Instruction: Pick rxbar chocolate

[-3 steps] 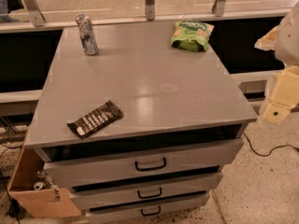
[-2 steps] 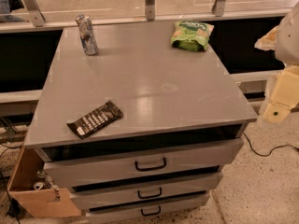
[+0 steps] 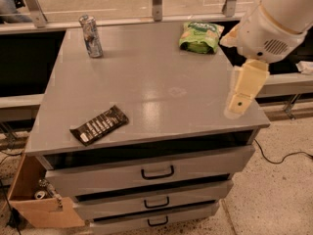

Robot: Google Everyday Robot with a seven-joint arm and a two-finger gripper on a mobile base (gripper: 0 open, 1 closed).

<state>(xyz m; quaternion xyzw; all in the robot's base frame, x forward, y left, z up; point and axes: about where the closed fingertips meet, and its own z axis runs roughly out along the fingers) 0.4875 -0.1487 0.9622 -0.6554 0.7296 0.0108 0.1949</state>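
Observation:
The rxbar chocolate (image 3: 99, 125) is a flat black-brown bar with white lettering. It lies at an angle near the front left corner of the grey cabinet top (image 3: 151, 82). My gripper (image 3: 242, 91) hangs from the white arm (image 3: 274, 18) above the right edge of the cabinet top, far to the right of the bar and apart from it. It holds nothing that I can see.
A tall silver can (image 3: 91, 35) stands at the back left. A green chip bag (image 3: 200, 36) lies at the back right, just left of the arm. The cabinet has three drawers (image 3: 156, 173) below. A cardboard box (image 3: 34, 199) sits on the floor at the left.
The arm and gripper have moved left, from beside the cabinet to over its right edge. The bar, can and bag have not moved.

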